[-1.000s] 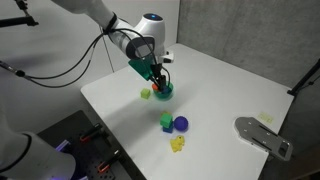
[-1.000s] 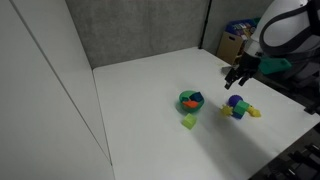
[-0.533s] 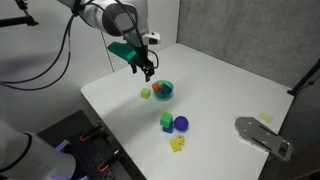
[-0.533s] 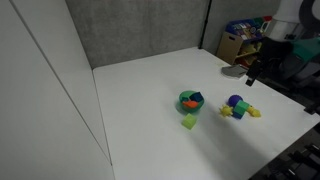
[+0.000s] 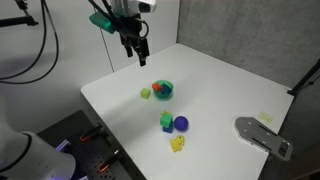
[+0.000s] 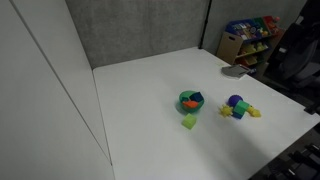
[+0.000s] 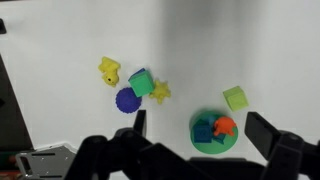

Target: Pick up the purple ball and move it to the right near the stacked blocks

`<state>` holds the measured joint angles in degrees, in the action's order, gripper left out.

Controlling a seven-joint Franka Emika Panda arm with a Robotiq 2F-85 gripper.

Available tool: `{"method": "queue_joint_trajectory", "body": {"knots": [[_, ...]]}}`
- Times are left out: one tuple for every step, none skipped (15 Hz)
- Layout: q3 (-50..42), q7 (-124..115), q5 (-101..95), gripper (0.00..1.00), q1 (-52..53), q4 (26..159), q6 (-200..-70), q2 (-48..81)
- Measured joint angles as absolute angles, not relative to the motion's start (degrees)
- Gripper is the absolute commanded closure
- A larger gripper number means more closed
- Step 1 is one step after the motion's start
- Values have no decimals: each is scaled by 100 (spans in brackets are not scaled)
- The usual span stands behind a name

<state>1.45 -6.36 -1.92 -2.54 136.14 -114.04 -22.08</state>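
Observation:
The purple ball (image 5: 181,124) lies on the white table right beside the stacked blocks (image 5: 166,122), a green block on top. Both also show in an exterior view, ball (image 6: 235,102) and blocks (image 6: 241,111), and in the wrist view, ball (image 7: 127,100) and blocks (image 7: 141,81). My gripper (image 5: 137,50) hangs high above my side of the table, well away from the ball. In the wrist view the gripper (image 7: 200,127) is open and empty, its fingers framing the green bowl far below.
A green bowl (image 5: 162,90) with colourful items stands mid-table, a light-green cube (image 5: 146,95) beside it. A yellow toy piece (image 5: 178,144) lies near the front edge. A grey metal fixture (image 5: 262,136) sits at the table's corner.
The gripper has risen from well above the table and moved up and back, away from the table. The ball, blocks and bowl have not moved.

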Motion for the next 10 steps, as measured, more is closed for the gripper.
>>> {"method": "queue_joint_trajectory", "body": {"knots": [[93,-636,-193,0,-305,13588,-11345,-2322],[22,-606,-192,0,-332,13567,-11303,-2413],[-69,-493,-171,0,-335,13542,-11260,-2477],[-158,-313,-139,0,-333,13511,-11226,-2513],[-247,-83,-73,0,-321,13480,-11201,-2526],[-332,162,8,0,-305,13450,-11178,-2526],[-403,382,88,0,-290,13425,-11152,-2525],[-455,560,136,0,-283,13405,-11119,-2525],[-487,681,158,0,-278,13387,-11085,-2525],[-497,729,159,0,-277,13375,-11057,-2525]]}}
